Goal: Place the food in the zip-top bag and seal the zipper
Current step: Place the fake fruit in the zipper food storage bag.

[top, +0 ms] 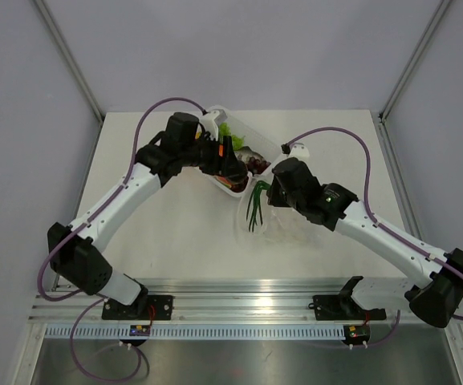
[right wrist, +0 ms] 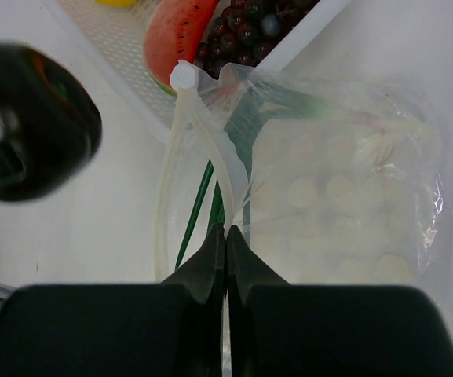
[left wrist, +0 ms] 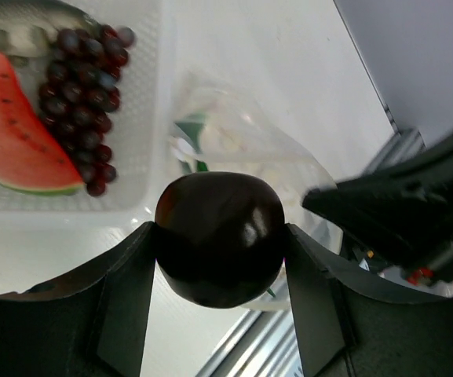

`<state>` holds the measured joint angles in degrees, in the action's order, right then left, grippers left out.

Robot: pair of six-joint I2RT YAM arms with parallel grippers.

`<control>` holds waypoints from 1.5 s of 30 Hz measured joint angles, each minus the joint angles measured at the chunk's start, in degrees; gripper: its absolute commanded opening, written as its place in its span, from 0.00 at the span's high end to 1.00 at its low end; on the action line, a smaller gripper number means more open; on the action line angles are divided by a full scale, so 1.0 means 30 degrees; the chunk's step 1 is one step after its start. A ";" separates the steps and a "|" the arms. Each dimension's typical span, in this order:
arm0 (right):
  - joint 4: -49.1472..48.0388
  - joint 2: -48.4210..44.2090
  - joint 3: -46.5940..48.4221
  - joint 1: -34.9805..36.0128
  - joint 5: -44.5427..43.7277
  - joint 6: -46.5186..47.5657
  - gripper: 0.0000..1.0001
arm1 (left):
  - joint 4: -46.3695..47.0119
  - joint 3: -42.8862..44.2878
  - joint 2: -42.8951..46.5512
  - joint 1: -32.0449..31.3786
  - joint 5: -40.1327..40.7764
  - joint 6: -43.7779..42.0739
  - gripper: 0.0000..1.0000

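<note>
The left gripper (left wrist: 220, 236) is clamped on the dark round fruit (left wrist: 210, 204), which it holds beside the white tray (left wrist: 151, 118) of watermelon slice (left wrist: 14, 133) and grapes (left wrist: 85, 94). To the right lies the zip-top bag (right wrist: 344, 196), with the green onion (top: 255, 207) showing through it. The closed right gripper (right wrist: 226, 236) pinches its mouth edge. If that thin pinch slips, the mouth could collapse and the fruit roll away. How wide the mouth gapes is unclear, because the clear film fades into the table (top: 167, 233).
</note>
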<state>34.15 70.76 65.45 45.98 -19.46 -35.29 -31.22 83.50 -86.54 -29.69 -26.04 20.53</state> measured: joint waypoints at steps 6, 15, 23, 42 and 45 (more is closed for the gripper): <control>-0.0291 0.0000 0.0000 -0.0007 0.0495 -0.0175 1.00 | 0.0328 -0.2572 0.1443 -0.2317 -0.1020 0.0809 1.00; -0.1093 -0.0007 -0.0007 -0.0007 0.1596 -0.0801 1.00 | 0.1778 -0.4386 0.1304 -0.2943 -0.1260 0.2302 1.00; -0.1537 -0.0248 -0.0095 -0.0211 0.2339 -0.1413 1.00 | 0.3351 -0.4488 -0.0415 -0.3235 -0.1362 0.3271 0.41; -0.1523 -0.0619 -0.0270 -0.0219 0.2375 -0.1712 1.00 | -0.1588 -0.3257 0.3155 -0.3636 -0.1341 0.0131 0.49; -0.1515 -0.0619 -0.0270 -0.0219 0.2375 -0.1705 1.00 | -0.1953 -0.3628 0.4510 -0.3351 -0.1319 -0.0430 0.55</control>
<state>29.61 68.90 64.64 45.32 -12.34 -40.40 -37.08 72.62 -73.01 -39.75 -30.00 19.25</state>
